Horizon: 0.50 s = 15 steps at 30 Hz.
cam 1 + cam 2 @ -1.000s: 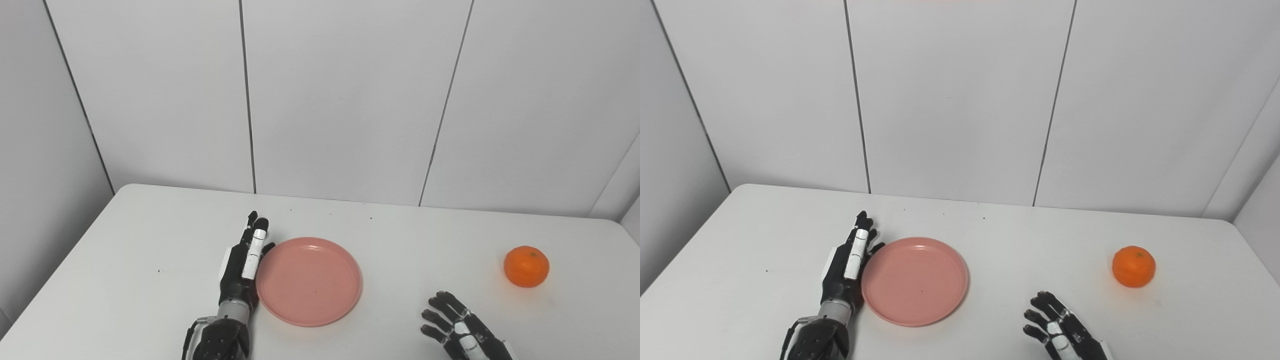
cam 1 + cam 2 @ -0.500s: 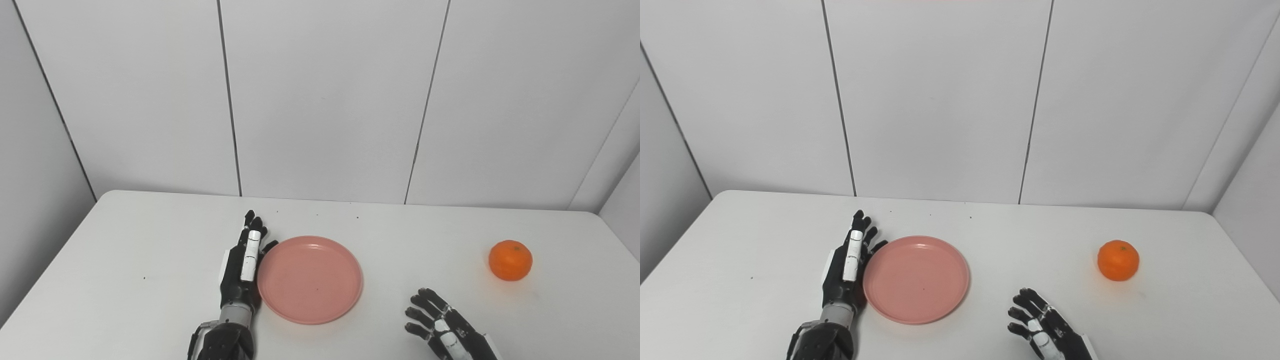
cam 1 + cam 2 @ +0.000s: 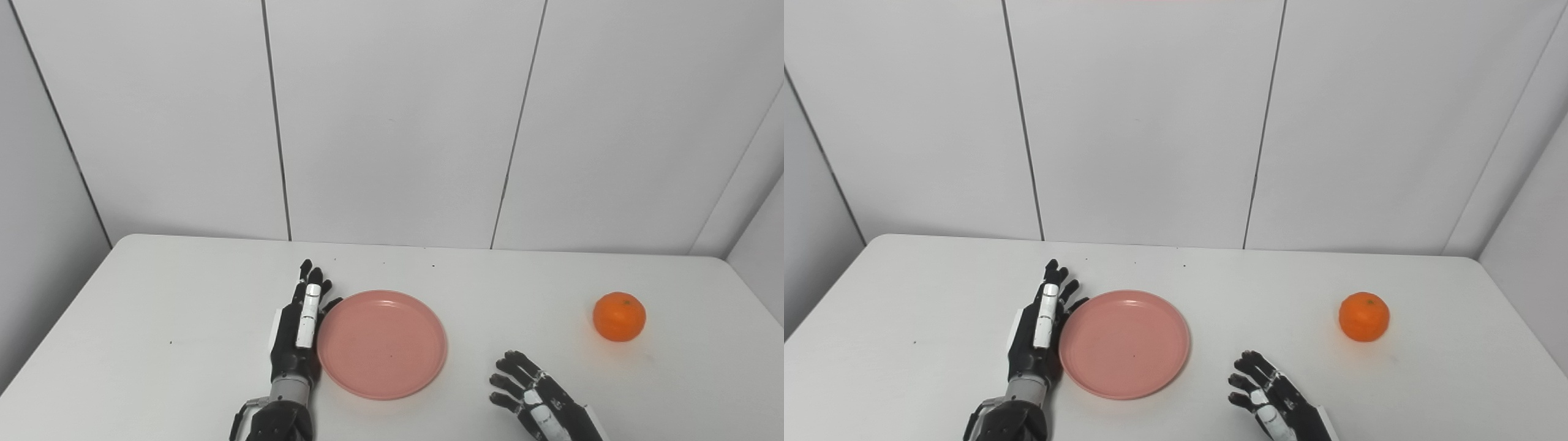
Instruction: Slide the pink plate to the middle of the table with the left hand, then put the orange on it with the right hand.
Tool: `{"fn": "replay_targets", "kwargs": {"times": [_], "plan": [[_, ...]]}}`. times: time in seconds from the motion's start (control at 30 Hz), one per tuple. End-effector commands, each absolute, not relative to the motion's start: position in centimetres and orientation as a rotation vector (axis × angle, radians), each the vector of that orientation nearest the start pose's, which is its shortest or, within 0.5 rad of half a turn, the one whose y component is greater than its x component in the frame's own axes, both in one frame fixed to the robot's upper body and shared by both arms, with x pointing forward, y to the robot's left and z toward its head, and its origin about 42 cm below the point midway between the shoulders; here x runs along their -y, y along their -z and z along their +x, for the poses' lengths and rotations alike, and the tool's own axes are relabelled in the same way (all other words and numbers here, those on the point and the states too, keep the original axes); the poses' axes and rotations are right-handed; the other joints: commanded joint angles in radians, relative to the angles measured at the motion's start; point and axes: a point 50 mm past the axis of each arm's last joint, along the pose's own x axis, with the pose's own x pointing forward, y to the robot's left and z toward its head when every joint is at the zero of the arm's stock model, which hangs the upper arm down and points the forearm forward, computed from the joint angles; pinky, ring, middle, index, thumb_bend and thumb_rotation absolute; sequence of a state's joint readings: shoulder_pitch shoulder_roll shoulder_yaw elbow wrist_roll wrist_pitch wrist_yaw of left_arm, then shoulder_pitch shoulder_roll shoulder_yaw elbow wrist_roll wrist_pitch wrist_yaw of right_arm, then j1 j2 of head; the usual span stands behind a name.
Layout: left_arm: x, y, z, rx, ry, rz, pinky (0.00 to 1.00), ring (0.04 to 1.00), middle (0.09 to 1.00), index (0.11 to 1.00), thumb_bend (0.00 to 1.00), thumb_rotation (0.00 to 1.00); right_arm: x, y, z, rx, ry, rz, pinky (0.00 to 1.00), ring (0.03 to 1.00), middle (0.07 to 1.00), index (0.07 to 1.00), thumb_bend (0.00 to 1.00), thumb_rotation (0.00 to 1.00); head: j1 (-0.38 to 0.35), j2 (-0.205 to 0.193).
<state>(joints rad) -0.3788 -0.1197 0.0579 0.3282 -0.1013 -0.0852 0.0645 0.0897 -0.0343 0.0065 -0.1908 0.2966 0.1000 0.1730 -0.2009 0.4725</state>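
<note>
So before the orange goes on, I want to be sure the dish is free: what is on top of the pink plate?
Nothing lies on the pink plate; its whole face shows bare. The orange sits apart on the table.

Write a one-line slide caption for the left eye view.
Left hand flat against the pink plate; right hand open, orange untouched far right.

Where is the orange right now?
The orange sits on the table's right side, well right of the pink plate and beyond the open right hand.
</note>
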Motion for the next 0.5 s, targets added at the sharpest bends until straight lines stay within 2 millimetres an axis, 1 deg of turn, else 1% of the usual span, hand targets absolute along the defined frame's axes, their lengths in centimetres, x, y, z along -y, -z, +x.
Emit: {"fn": "replay_targets", "kwargs": {"times": [0.0, 0.07, 0.13, 0.2, 0.3, 0.33, 0.37, 0.4, 0.47], "plan": [[-13.73, -15.27, 40.25, 0.181, 0.034, -0.261, 0.85, 0.955, 0.999, 1.000, 0.65, 0.86, 21.31, -11.55, 25.56, 0.032, -0.179, 0.258, 0.77, 0.809, 0.828, 0.815, 0.86, 0.57, -0.014, -0.001], [-13.62, -15.32, 40.40, 0.181, 0.040, -0.290, 0.90, 0.974, 1.000, 1.000, 0.63, 0.84, 21.33, -11.39, 25.78, 0.039, -0.177, 0.250, 0.76, 0.799, 0.819, 0.817, 0.85, 0.56, -0.032, -0.003], [-13.59, -15.27, 40.46, 0.182, 0.043, -0.265, 0.92, 0.979, 1.000, 1.000, 0.63, 0.84, 21.33, -11.25, 25.98, 0.048, -0.176, 0.239, 0.76, 0.795, 0.816, 0.817, 0.84, 0.55, -0.045, -0.002], [-13.59, -15.18, 40.47, 0.184, 0.043, -0.220, 0.85, 0.963, 1.000, 1.000, 0.63, 0.88, 21.25, -11.08, 26.19, 0.058, -0.175, 0.224, 0.75, 0.792, 0.815, 0.813, 0.83, 0.55, -0.051, -0.002], [-13.54, -15.12, 40.48, 0.185, 0.044, -0.207, 0.82, 0.948, 1.000, 1.000, 0.63, 0.90, 21.25, -10.96, 26.26, 0.091, -0.145, 0.210, 0.74, 0.784, 0.805, 0.807, 0.83, 0.55, -0.052, -0.003], [-13.53, -15.11, 40.48, 0.186, 0.044, -0.207, 0.81, 0.945, 1.000, 1.000, 0.63, 0.91, 21.25, -10.96, 26.24, 0.104, -0.133, 0.207, 0.72, 0.772, 0.793, 0.796, 0.83, 0.53, -0.052, -0.003], [-13.55, -15.10, 40.46, 0.187, 0.045, -0.212, 0.81, 0.944, 1.000, 1.000, 0.63, 0.92, 21.17, -11.09, 26.22, 0.152, -0.087, 0.186, 0.72, 0.769, 0.790, 0.793, 0.83, 0.53, -0.051, -0.002], [-13.58, -15.09, 40.45, 0.187, 0.046, -0.216, 0.80, 0.946, 1.000, 1.000, 0.64, 0.93, 21.08, -11.18, 26.20, 0.185, -0.055, 0.172, 0.69, 0.742, 0.768, 0.773, 0.79, 0.47, -0.051, -0.002], [-13.64, -15.07, 40.42, 0.189, 0.052, -0.227, 0.80, 0.946, 1.000, 1.000, 0.64, 0.94, 20.90, -11.51, 26.07, 0.243, 0.002, 0.136, 0.67, 0.726, 0.760, 0.763, 0.74, 0.44, -0.056, -0.002]]}}
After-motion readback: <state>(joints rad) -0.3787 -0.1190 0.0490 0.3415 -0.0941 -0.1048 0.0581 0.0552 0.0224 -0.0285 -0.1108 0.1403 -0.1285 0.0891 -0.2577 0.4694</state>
